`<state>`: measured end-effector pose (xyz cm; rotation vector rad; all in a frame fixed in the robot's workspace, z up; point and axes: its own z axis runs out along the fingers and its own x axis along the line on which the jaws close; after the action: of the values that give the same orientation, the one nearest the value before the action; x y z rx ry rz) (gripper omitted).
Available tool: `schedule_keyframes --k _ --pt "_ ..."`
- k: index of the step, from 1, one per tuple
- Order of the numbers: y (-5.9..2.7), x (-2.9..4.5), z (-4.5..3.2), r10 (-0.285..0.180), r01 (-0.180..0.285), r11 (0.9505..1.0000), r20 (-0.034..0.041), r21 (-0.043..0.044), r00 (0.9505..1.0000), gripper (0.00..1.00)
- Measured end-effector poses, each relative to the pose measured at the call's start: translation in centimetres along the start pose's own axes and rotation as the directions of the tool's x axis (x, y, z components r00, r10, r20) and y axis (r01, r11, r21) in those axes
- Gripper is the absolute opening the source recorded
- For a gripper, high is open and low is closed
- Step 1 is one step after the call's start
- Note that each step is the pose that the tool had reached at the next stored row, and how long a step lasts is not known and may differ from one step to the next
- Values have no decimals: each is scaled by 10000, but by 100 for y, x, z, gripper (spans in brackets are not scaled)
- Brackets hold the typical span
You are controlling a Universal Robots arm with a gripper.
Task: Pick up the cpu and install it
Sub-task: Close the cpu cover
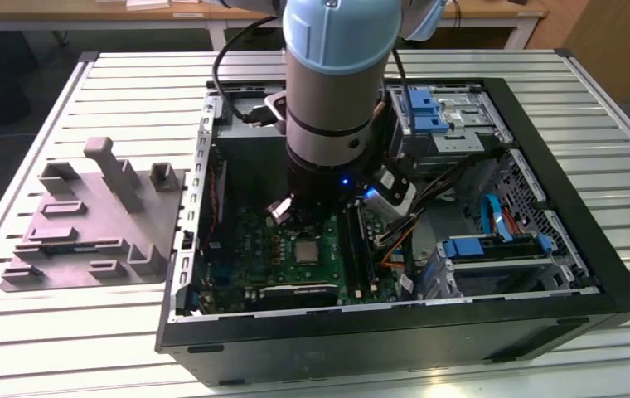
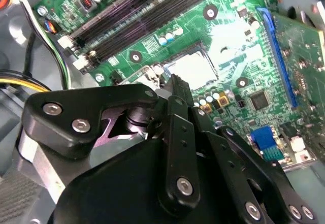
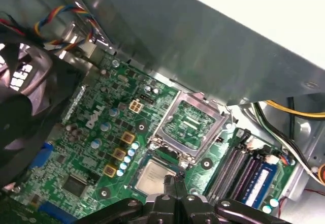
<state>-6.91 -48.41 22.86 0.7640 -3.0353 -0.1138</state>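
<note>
The cpu (image 3: 152, 177), a small square chip with a pale silvery top, lies flat in its socket on the green motherboard (image 3: 96, 127); it also shows in the exterior view (image 1: 306, 251) and glares bright in the second wrist view (image 2: 195, 69). The socket's metal frame (image 3: 190, 125) stands swung open beside it. My gripper (image 3: 175, 182) hovers just above the chip's edge, fingers (image 2: 175, 84) shut together with nothing between them. The arm (image 1: 331, 99) reaches down into the open computer case (image 1: 580, 274).
A grey plastic tray with upright blocks (image 1: 83, 240) sits on the slatted table at the exterior view's left. Inside the case are memory slots (image 3: 231, 170), a black fan (image 3: 25, 97), blue drive caddies (image 1: 492, 247) and loose cables (image 1: 426, 195).
</note>
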Motion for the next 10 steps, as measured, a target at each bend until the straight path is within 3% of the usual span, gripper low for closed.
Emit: schedule_keyframes --k 10 --pt "61 -230 13 -1 1 10000 0 -2 10000 11"
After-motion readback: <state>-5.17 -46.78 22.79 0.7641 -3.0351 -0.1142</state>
